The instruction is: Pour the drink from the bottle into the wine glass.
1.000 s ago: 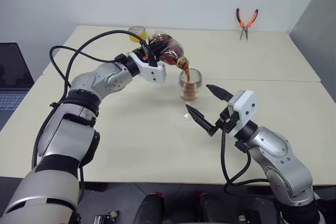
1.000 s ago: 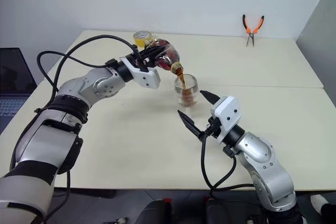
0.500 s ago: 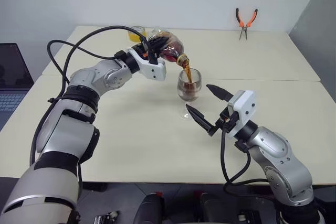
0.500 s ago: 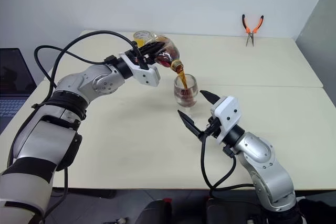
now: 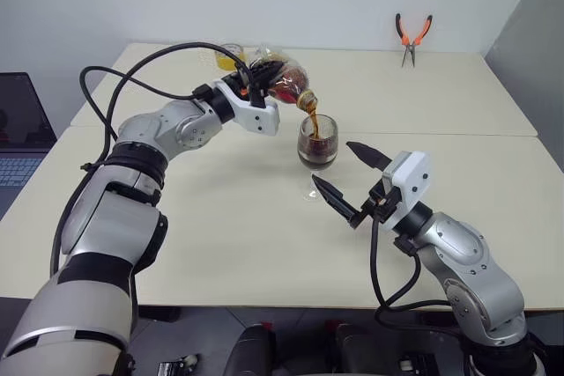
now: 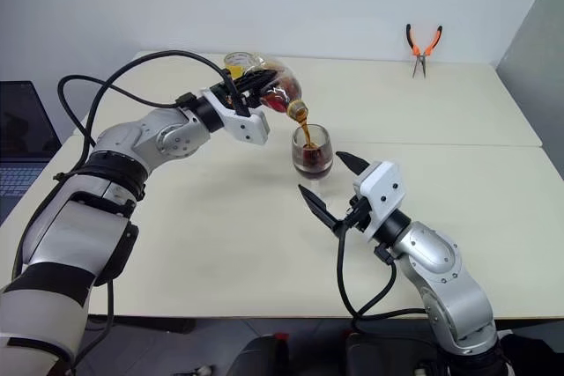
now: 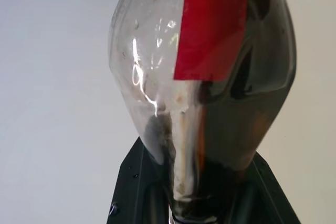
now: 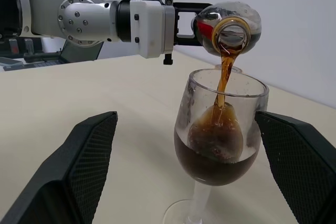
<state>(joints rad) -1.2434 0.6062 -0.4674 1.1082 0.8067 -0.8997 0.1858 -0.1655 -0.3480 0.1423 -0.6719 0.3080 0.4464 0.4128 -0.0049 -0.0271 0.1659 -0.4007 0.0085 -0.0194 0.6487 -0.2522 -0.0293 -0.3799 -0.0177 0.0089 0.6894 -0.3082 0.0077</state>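
**Pour under way: bottle tipped over the glass**

Your left gripper [image 5: 262,85] has its jaws clamped tight on the bottle [image 5: 280,83], gripping it around its narrower middle. The bottle is tipped so its open mouth points down and toward your right, just above the rim of the wine glass [image 5: 316,149] but not touching it. A thin stream of the drink [image 8: 224,80] runs from the mouth into the bowl, where dark liquid [image 8: 215,162] fills roughly the lower half, with a bubble rising where the stream lands. Some drink remains in the bottle, pooled on its lower side in the left wrist view, beside the red label [image 7: 211,24].

The wine glass stands upright on the cream counter [image 5: 220,226], near the middle, on its own foot.

Your right gripper [image 5: 352,180] has its jaws spread wide and grips nothing. It sits just on your side of the glass, its two black fingers [image 8: 86,161] flanking the bowl in the right wrist view, clear of it on both sides.

Behind the bottle you see a yellow tape roll [image 5: 231,55] on the counter. A pair of orange-handled pliers [image 5: 412,38] lies at the far right edge.
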